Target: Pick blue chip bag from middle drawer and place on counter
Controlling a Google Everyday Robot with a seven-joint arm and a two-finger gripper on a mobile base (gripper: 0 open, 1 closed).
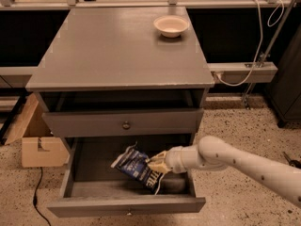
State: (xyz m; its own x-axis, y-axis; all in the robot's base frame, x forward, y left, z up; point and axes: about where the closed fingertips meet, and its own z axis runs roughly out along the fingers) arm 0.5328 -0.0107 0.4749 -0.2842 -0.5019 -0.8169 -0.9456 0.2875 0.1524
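Observation:
The blue chip bag (135,165) is a dark navy crinkly bag with white lettering. It hangs tilted over the floor of the open middle drawer (89,175), its left end raised. My gripper (157,165) reaches in from the right on a white arm and is shut on the bag's right edge. The counter (117,46) is the flat grey top of the cabinet above.
A cream bowl (170,25) sits at the counter's back right. The drawer front with a round knob (126,125) above the open drawer is closed. A cardboard box (40,147) stands on the floor to the left. A white cable (235,81) hangs at the right.

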